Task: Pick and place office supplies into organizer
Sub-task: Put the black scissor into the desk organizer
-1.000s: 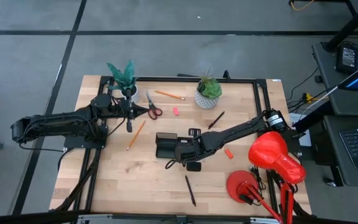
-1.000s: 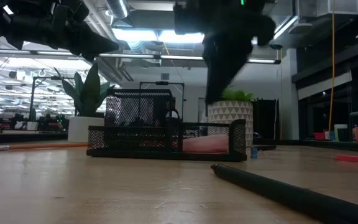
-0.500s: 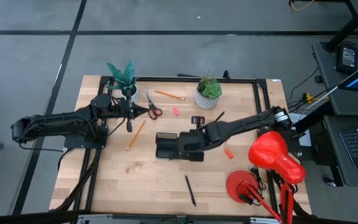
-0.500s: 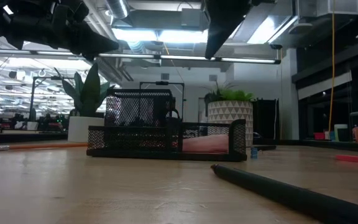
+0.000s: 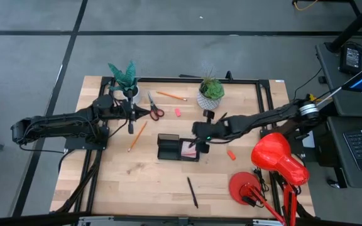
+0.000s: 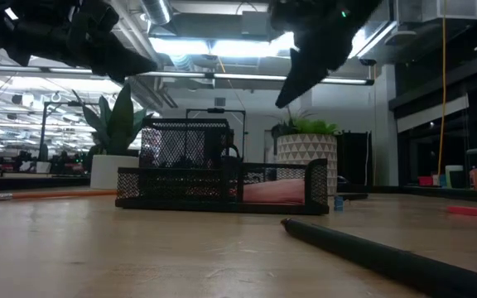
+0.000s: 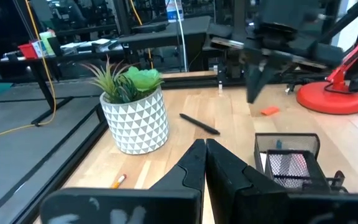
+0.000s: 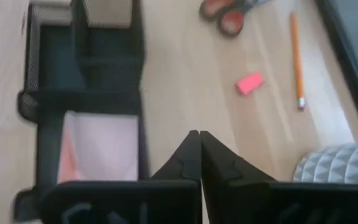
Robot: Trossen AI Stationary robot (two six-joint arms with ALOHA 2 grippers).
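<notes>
The black mesh organizer stands mid-table with a pink sticky-note block lying in its right compartment. My right gripper is shut with nothing in it. It hangs above the organizer's right end and slants down. My left gripper is shut and waits level at the far left, beside the red-handled scissors. Loose on the wood lie two orange pencils, a pink eraser, an orange eraser and two dark pens.
Two potted plants stand along the far edge, one at the left and one near the middle. A red desk lamp fills the near right corner. A black frame runs round the tabletop.
My right gripper has risen from the organizer's right compartment and drawn back toward the table's right and far side, tipping from steeply down to a shallower slant. The pink block, covered by the arm before, now shows in the compartment.
</notes>
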